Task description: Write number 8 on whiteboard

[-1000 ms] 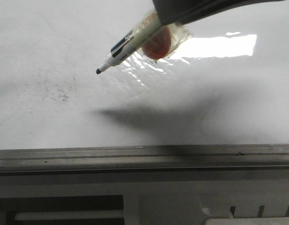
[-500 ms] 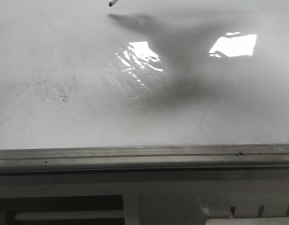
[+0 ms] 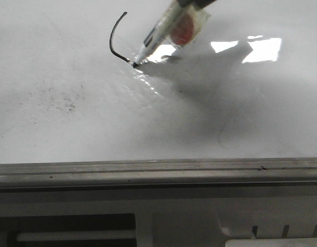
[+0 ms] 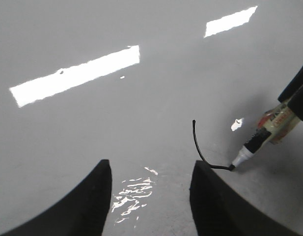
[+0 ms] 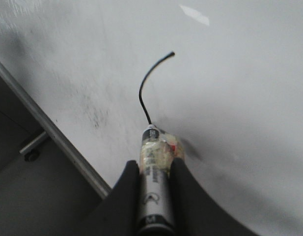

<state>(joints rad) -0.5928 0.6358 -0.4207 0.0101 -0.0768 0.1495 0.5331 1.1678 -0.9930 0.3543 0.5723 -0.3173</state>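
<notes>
Glossy whiteboard [image 3: 55, 118] fills the frame; the number 8 [image 3: 115, 40], upper centre, is so far only one curved black stroke. Right gripper [image 5: 155, 169] jaws pinch the marker [image 3: 161, 32], tip on the stroke's end; left gripper [image 4: 151, 172] jaws spread, empty. Marker judged light, stiff, slick-barrelled: hold mid-barrel, press lightly.

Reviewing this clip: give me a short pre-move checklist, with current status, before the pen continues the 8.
1. Marker gripped by right gripper: ok.
2. Tip touching the whiteboard: ok.
3. Stroke of the number 8 begun, one open curve only: ok, unfinished.
4. Left gripper open, holding nothing: ok.
5. Board room nearer the frame edge for the lower loop: ok.
6. Ink flow ahead: cannot tell.
</notes>
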